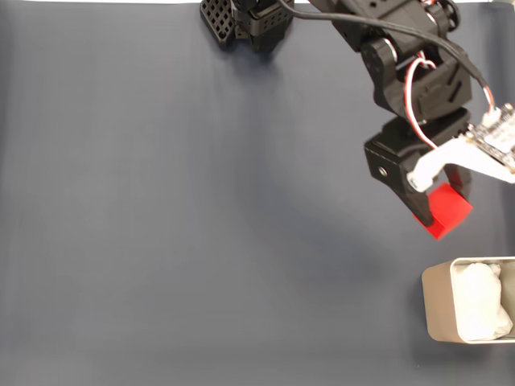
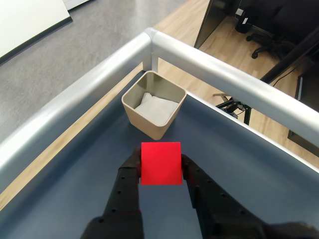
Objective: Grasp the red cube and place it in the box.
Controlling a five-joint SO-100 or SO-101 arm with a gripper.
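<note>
up over the dark blue table [image 1: 177,241], in the fixed view, the black pincer [image 1: 438,211] is clamped on the red cube [image 1: 444,211], which hangs clear of the surface. lower right sits the box [image 1: 438,310], white padding inside. in the wrist view both fingers [image 2: 127,174] press the cube's sides, box [image 2: 154,128] just ahead.

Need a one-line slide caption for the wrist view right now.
Gripper shut on the red cube, short of the box with white padding in the table corner.
</note>
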